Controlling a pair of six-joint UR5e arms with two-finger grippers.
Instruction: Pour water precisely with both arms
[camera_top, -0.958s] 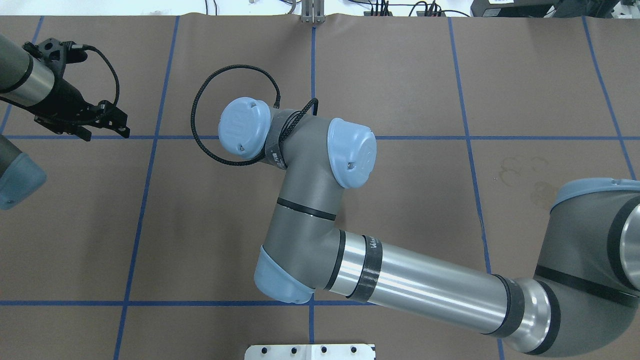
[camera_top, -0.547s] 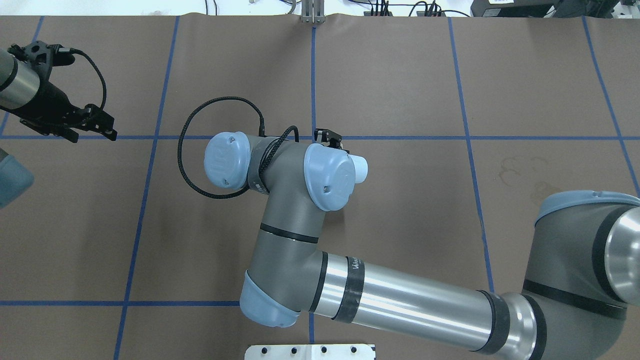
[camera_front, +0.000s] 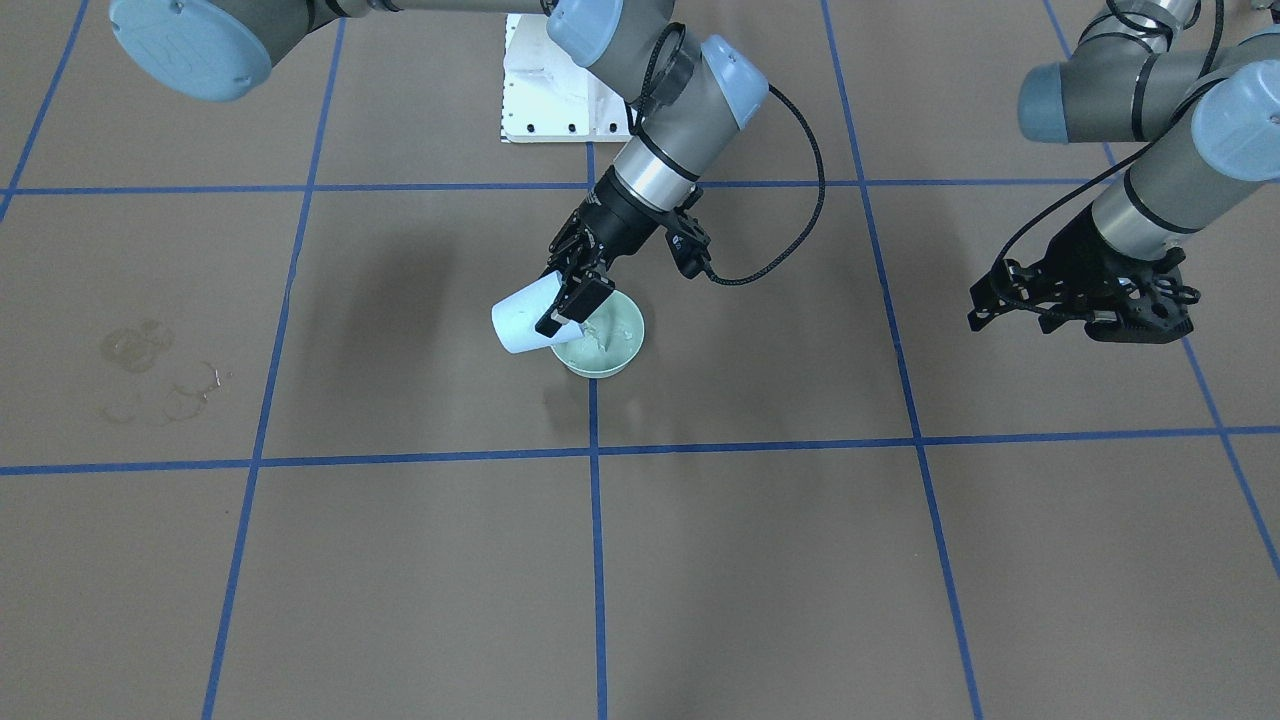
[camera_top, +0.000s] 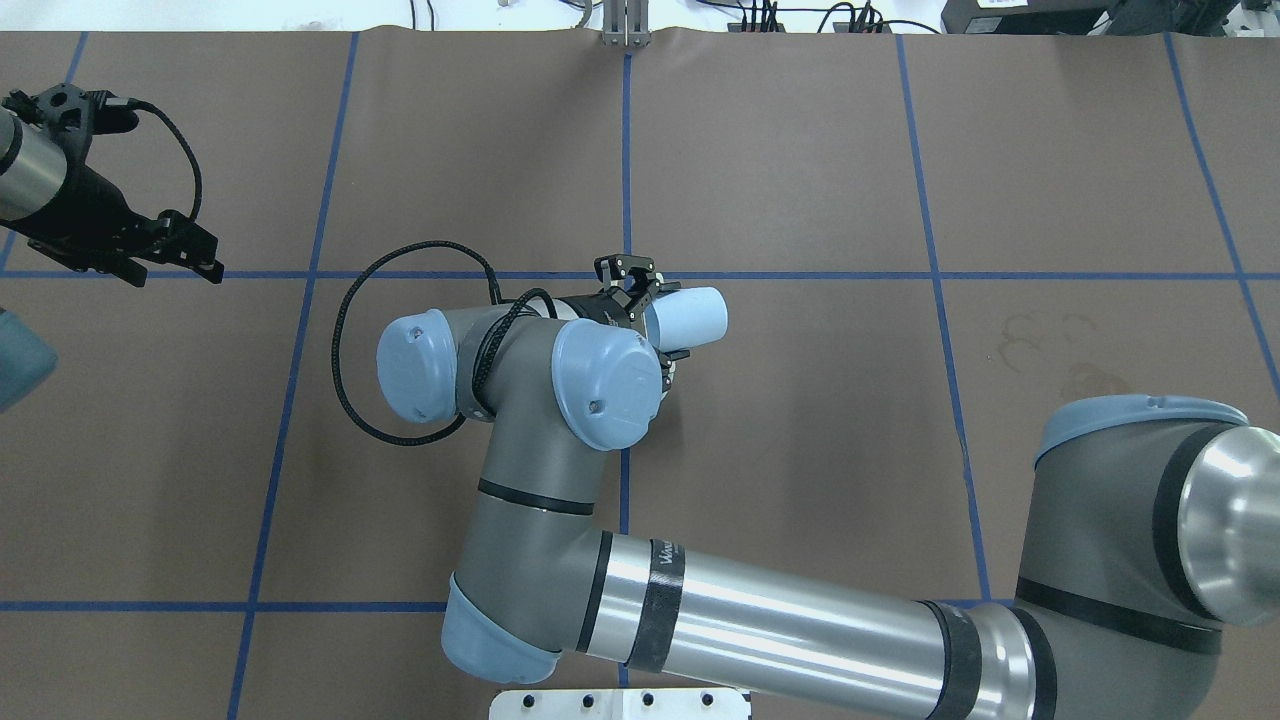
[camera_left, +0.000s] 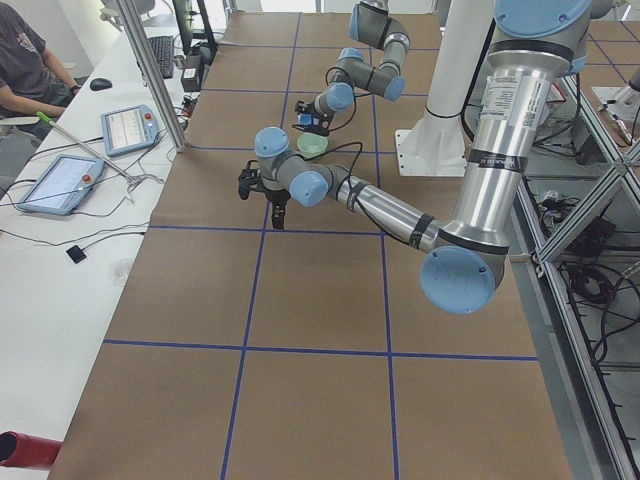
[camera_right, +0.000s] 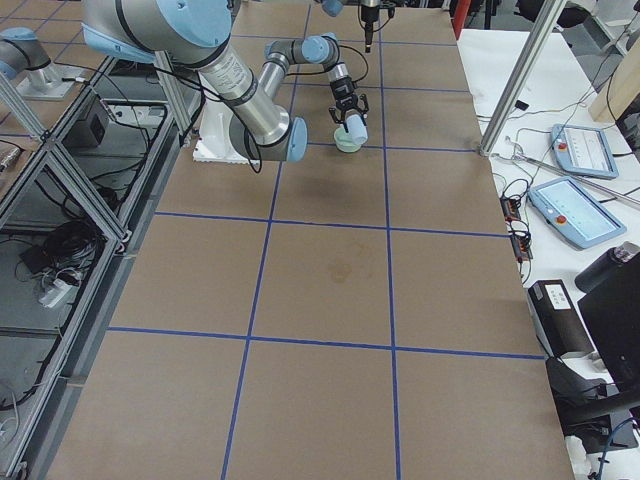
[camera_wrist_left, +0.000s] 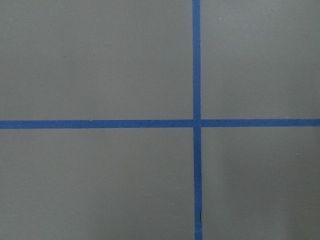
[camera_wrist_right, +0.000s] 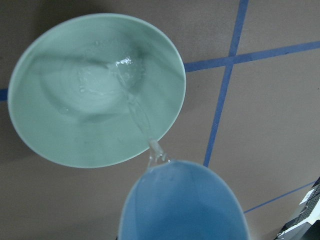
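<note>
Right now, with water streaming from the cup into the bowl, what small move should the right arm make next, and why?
Probably hold the tilt steady: the right gripper holds the blue cup tipped, and a thin stream of water lands inside the green bowl.

The right arm and left arm are made of silver-grey tubes capped in pale blue. Black cables and fingers are fitted.
</note>
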